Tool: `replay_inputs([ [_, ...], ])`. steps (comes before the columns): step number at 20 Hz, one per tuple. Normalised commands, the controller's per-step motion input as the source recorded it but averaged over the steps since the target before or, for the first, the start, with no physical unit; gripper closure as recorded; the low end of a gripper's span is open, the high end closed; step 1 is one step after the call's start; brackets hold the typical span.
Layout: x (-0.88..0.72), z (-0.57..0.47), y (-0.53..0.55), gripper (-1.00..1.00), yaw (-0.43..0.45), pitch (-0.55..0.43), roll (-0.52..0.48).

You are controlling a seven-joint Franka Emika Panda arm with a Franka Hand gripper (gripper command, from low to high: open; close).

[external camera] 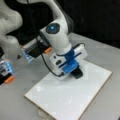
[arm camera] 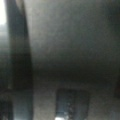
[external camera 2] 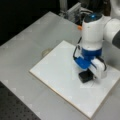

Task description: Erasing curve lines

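A white board [external camera: 67,97] [external camera 2: 60,72] lies flat on the grey table in both front views. My gripper [external camera: 75,70] [external camera 2: 86,72], with a blue mount, points straight down over the board's far part. It is shut on a black eraser block [external camera: 78,74] [external camera 2: 85,77] that rests on the board. A faint thin grey stroke of the curve lines [external camera 2: 90,85] shows just beside the eraser, toward a front view's bottom right. The arm hides the board behind the eraser. The wrist view is dark and very close, and neither eraser nor lines can be made out in it.
A small pale disc [external camera 2: 46,52] [external camera: 40,113] lies on the table against the board's edge. My arm's white base [external camera: 10,27] and orange-tipped fixtures [external camera: 10,79] stand at a front view's left. A black perforated surface [external camera 2: 15,110] borders the grey table.
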Motion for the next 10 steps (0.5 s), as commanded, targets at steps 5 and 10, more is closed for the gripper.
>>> replay_inputs([
  [5, 0.24, -0.77, 0.4, 1.0, -0.22, -0.105, 0.1],
  [10, 0.29, -0.82, 0.47, 1.0, -0.243, -0.107, 0.09],
])
